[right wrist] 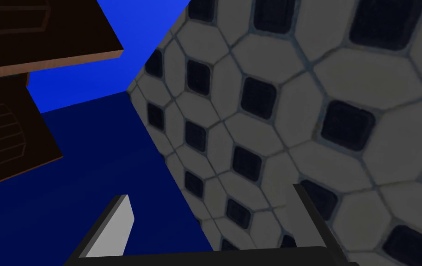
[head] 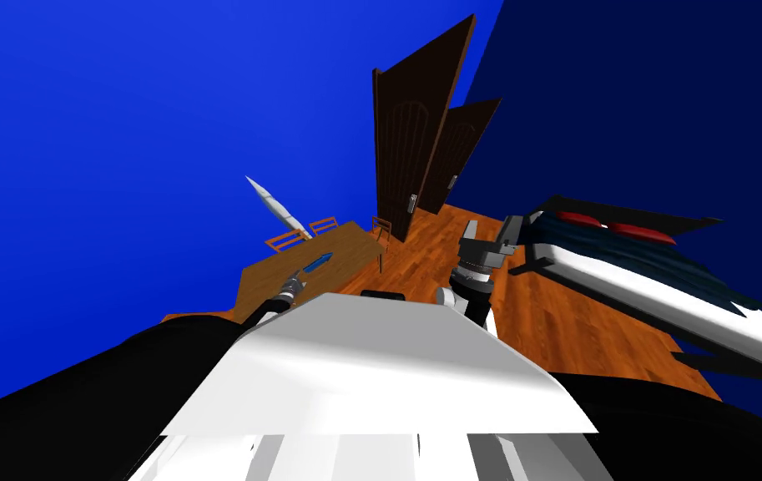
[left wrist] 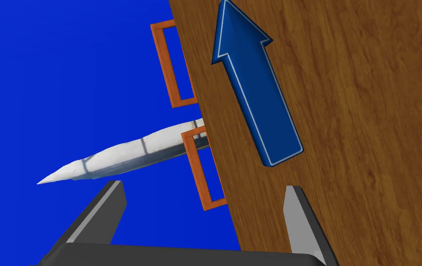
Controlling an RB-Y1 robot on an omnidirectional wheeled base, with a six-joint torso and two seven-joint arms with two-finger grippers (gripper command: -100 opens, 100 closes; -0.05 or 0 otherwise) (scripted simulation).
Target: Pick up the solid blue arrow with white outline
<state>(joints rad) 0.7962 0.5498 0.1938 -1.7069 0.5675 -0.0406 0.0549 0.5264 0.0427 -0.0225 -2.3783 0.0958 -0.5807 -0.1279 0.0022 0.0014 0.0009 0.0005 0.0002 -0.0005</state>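
A solid blue arrow [left wrist: 253, 92] with a thin white outline lies flat on a wooden table [left wrist: 367, 138], its head pointing away from my hand. My left gripper [left wrist: 205, 203] is open, a short way back from the arrow's tail, one finger over the tabletop and the other past the table's edge. In the head view the arrow [head: 318, 264] lies on the table [head: 266, 280] just beyond my left gripper [head: 299, 275]. My right gripper [right wrist: 214, 214] is open and holds nothing; in the head view the right gripper [head: 511, 229] is raised to the right of the table.
Orange chair backs [left wrist: 175, 64] stand along the table's far edge. A white, pointed rocket-like object [left wrist: 126, 154] stands beyond them. Dark double doors [head: 416, 150] stand behind the table, and a bed [head: 654, 275] stands to the right on the wooden floor.
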